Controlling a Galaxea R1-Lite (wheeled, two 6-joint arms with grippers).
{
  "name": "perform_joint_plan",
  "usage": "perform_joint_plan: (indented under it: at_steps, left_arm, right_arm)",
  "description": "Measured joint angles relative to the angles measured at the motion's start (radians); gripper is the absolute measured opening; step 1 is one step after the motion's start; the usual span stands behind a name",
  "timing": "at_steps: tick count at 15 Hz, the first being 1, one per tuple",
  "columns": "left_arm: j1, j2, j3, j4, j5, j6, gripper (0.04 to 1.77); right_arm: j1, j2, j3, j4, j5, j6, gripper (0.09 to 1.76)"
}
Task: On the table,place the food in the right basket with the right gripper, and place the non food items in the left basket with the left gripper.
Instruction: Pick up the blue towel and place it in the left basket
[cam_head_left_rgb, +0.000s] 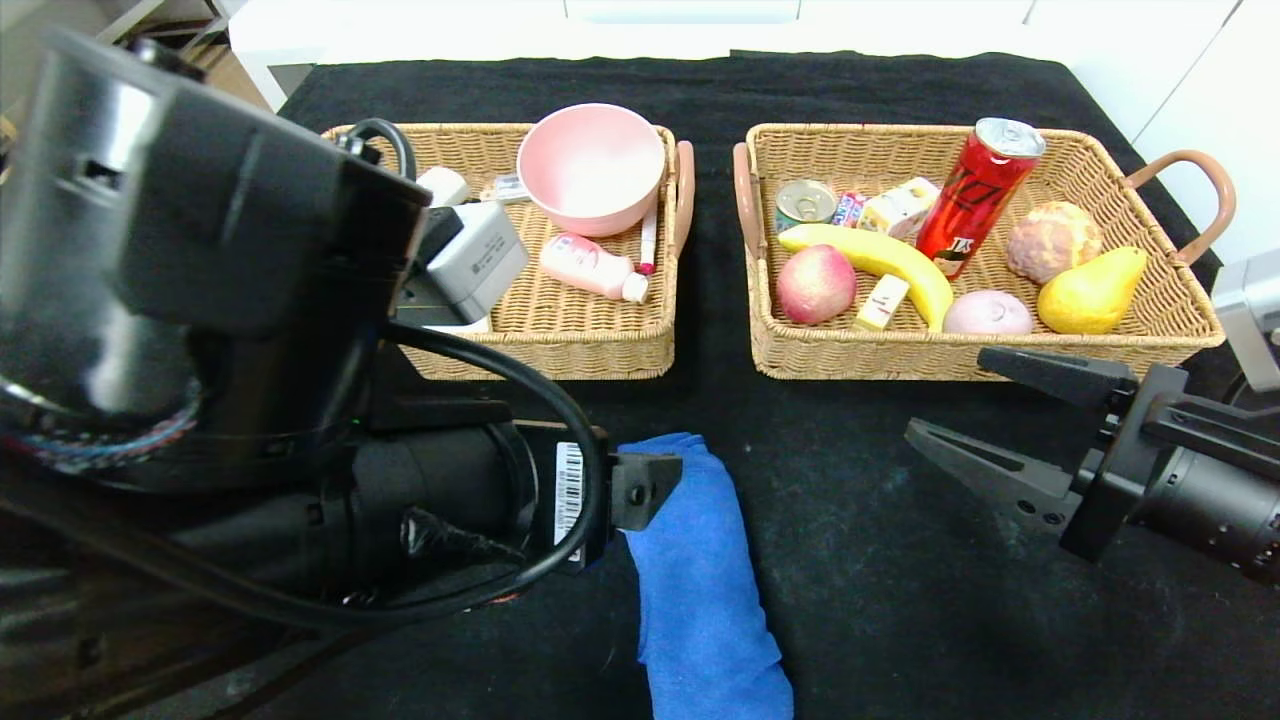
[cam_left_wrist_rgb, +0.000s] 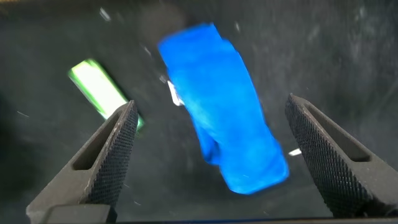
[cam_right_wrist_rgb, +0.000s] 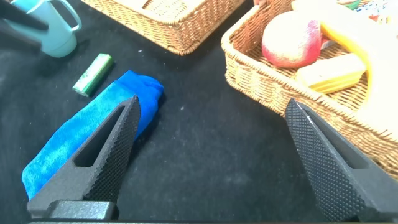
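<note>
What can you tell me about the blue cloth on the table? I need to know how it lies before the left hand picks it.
The blue cloth is soft, terry-like fabric, rolled or folded into a long bundle with rounded ends. It lies flat on the black table cover, in front of the two baskets and outside both. The open left hand hovers above it without touching. A small green item lies apart beside it.

The letters "JS" are read on the red can (cam_head_left_rgb: 975, 197); a barcode label (cam_head_left_rgb: 568, 492) is seen on the left arm (cam_head_left_rgb: 300, 420).
</note>
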Motion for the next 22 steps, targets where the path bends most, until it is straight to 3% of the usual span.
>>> perform_joint_plan:
  at_steps: [5, 8, 22]
  left_arm:
    - [-0.036, 0.114, -0.089, 0.150, -0.016, -0.125, 1.72]
    - [-0.048, 0.162, -0.108, 0.200, -0.019, -0.145, 1.72]
    - [-0.071, 0.309, -0.142, 0.209, -0.006, -0.176, 1.72]
  right_arm:
    - [-0.005, -0.001, -0.006, 0.001, 0.000, 0.000, 1.70]
    - [-0.007, -0.001, -0.006, 0.001, 0.000, 0.000, 1.70]
    - [-0.008, -0.001, -0.007, 0.001, 0.001, -0.001, 1.71]
